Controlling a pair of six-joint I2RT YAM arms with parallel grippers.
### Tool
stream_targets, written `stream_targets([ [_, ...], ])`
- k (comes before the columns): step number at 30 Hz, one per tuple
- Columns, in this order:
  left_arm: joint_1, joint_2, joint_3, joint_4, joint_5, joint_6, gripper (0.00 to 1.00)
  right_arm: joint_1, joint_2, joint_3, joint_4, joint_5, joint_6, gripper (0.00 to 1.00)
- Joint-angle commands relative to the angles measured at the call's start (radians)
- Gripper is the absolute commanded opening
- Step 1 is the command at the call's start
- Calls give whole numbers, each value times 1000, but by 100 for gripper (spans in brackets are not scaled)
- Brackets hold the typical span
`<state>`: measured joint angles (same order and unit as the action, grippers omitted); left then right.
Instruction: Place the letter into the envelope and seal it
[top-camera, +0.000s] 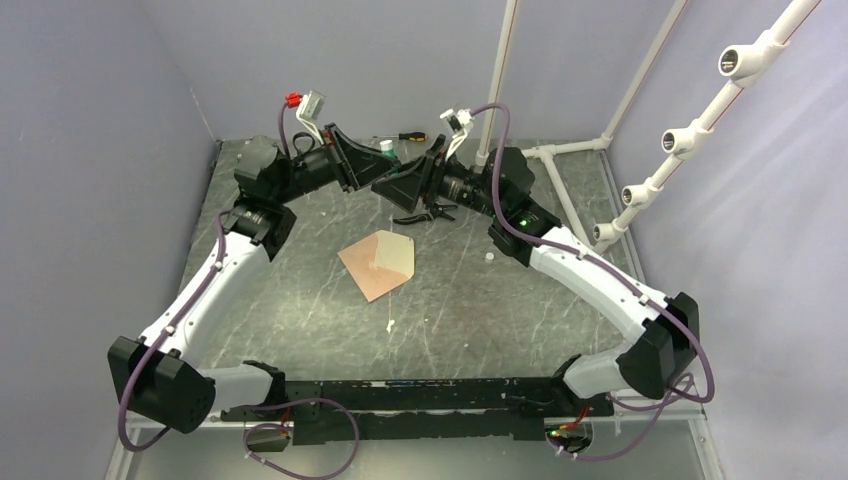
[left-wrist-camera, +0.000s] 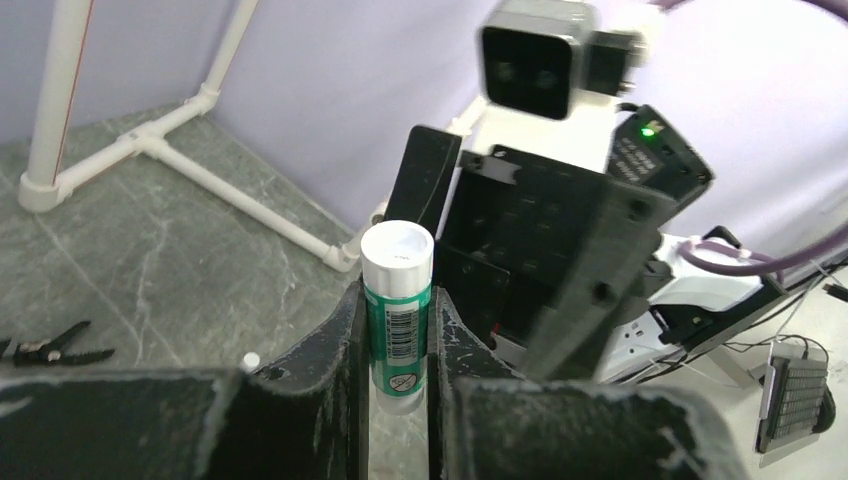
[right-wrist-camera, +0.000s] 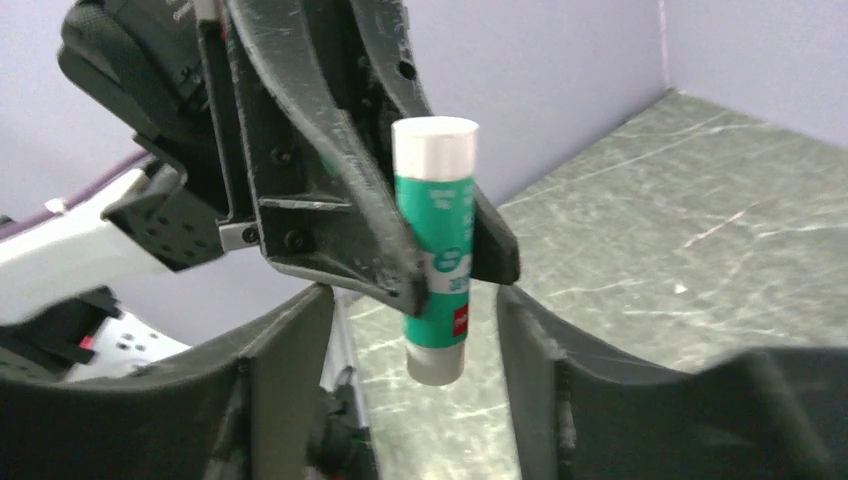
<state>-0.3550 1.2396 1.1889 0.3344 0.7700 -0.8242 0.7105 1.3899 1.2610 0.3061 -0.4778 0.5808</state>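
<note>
Here, grey marbled table (top-camera: 480, 320), lilac walls (top-camera: 90, 120).

Plain lavender walls (top-camera: 100, 150) enclose a grey-green marbled tabletop (top-camera: 300, 320) under soft, even light. A white pipe frame (top-camera: 497, 80) rises at one to two o'clock.

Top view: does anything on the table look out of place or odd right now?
Pliers and a screwdriver lie at the far side, unrelated to sealing. A small white scrap lies loose near the envelope, which lies diagonally.
</note>
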Motion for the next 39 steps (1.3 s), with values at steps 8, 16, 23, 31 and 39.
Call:
stream_targets([
  [8,11,36,125,-326,140,309,2,-210,-176,53,-314,-263,-164,81],
  [16,10,69,198,-387,462,367,2,-234,-47,271,-464,-517,-136,63],
  [23,10,65,228,-465,513,445,3,-203,13,278,-253,-610,32,65],
  [31,6,59,222,-471,543,456,3,-156,57,332,-328,-561,-42,54],
  [39,5,54,234,-535,524,503,2,-123,80,355,-341,-540,-64,40],
])
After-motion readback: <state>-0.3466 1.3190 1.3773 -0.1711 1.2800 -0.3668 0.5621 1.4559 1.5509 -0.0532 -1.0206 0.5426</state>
